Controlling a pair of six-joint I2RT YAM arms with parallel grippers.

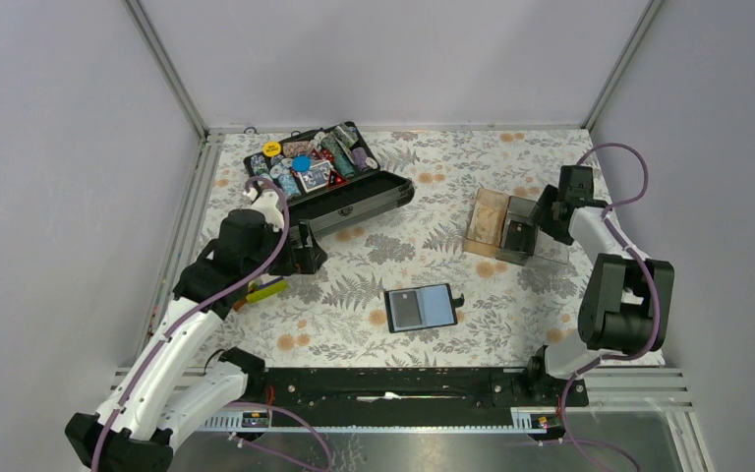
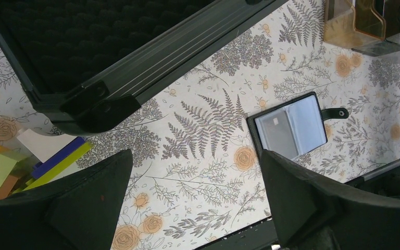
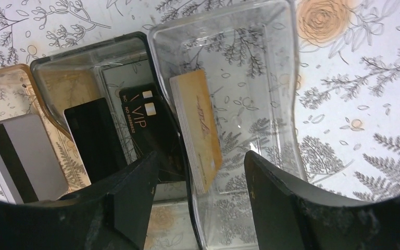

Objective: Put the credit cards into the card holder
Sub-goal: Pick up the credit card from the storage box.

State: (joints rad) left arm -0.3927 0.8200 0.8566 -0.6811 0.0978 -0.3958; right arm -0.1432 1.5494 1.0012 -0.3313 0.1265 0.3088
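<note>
1. Right end effector (image 3: 200, 162) hangs part open over the clear tray (image 3: 287, 78) at the far right edge of the bench (image 1: 423, 172). It holds nothing.
2. Gold credit cards (image 3: 200, 125) stand between its jaws. Black cards (image 3: 146, 122) and a silver card (image 3: 28, 151) sit in the next slots.
3. Next, I think it must pinch the gold cards and carry them to the open card holder (image 1: 421, 307) by the bench's near edge.
4. Left end effector (image 2: 195, 159) is wide open and empty.

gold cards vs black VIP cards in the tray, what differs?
Colour: gold cards are tan-gold; black VIP cards are black with white print. Compartment: gold cards stand in the clear bin, black VIP cards in the smoky bin. Both are stacks leaning on edge.
</note>
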